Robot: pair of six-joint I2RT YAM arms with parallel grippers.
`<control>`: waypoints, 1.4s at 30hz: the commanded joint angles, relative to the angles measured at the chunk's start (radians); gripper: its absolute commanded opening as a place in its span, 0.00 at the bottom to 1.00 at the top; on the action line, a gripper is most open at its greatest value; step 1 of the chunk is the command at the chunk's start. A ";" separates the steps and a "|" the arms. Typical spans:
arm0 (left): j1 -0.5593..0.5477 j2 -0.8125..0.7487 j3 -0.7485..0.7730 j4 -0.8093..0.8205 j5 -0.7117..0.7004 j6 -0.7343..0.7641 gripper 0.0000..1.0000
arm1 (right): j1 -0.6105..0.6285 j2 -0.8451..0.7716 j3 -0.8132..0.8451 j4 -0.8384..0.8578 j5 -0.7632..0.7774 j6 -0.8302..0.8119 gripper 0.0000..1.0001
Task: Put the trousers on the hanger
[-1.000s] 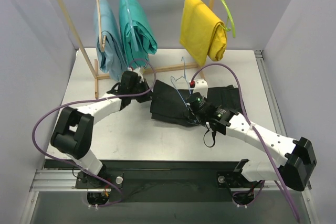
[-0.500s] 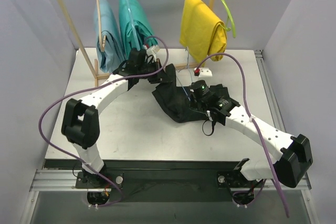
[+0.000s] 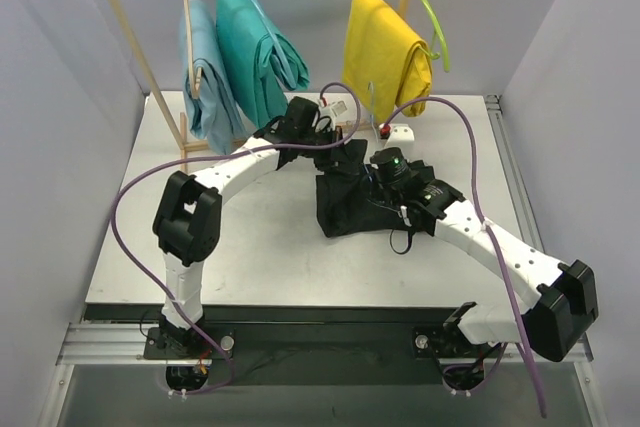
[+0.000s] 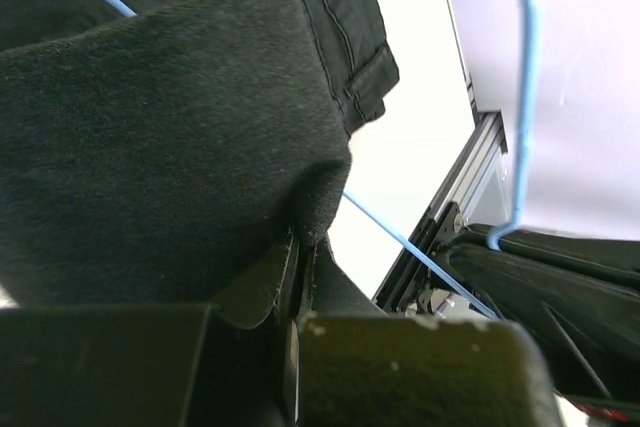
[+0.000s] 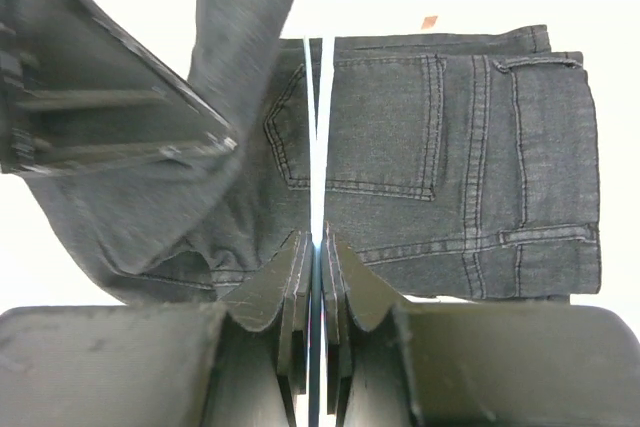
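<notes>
Left gripper [image 4: 295, 247] jaws clamped on a fold of the trousers [image 3: 345, 207], fold held up off the table [image 3: 250, 247]. Right gripper [image 5: 317, 247] jaws pinched on the hanger [image 4: 527, 97] wire, which crosses the trousers mid-table.

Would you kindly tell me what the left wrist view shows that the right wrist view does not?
Only the left wrist: the curved end of the hanger and the table's edge rail. Only the right wrist: the right claw shut on the hanger's wire, and the back pocket of the trousers. Both: the black trousers and light-blue hanger wire.
</notes>
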 commanded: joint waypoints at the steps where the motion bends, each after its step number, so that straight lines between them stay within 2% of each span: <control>1: -0.056 0.032 0.062 0.004 0.043 0.008 0.00 | -0.017 -0.045 0.016 0.024 -0.004 -0.018 0.00; 7: -0.090 0.055 0.013 0.069 0.019 -0.012 0.00 | -0.031 -0.062 -0.043 0.021 -0.115 0.024 0.00; 11: -0.092 0.043 -0.079 0.214 -0.012 -0.058 0.00 | -0.030 -0.080 -0.135 0.010 -0.161 0.048 0.00; 18: -0.093 0.031 -0.172 0.351 -0.083 -0.105 0.00 | -0.030 -0.113 -0.264 -0.004 -0.241 0.061 0.00; 25: -0.101 0.049 -0.291 0.544 -0.034 -0.202 0.00 | -0.028 -0.130 -0.346 0.045 -0.289 0.038 0.00; 27: -0.106 0.051 -0.321 0.573 -0.023 -0.214 0.05 | -0.028 -0.131 -0.347 0.045 -0.282 0.036 0.00; 31: -0.115 0.075 -0.314 0.618 0.021 -0.263 0.21 | -0.026 -0.145 -0.359 0.042 -0.269 0.036 0.00; 32: -0.121 0.081 -0.309 0.618 0.034 -0.268 0.35 | -0.026 -0.154 -0.361 0.042 -0.264 0.033 0.00; 36: -0.132 0.072 -0.298 0.613 0.048 -0.266 0.58 | -0.026 -0.159 -0.356 0.041 -0.262 0.025 0.00; 42: -0.109 -0.021 -0.340 0.589 0.017 -0.272 0.65 | -0.025 -0.162 -0.346 0.036 -0.256 0.016 0.00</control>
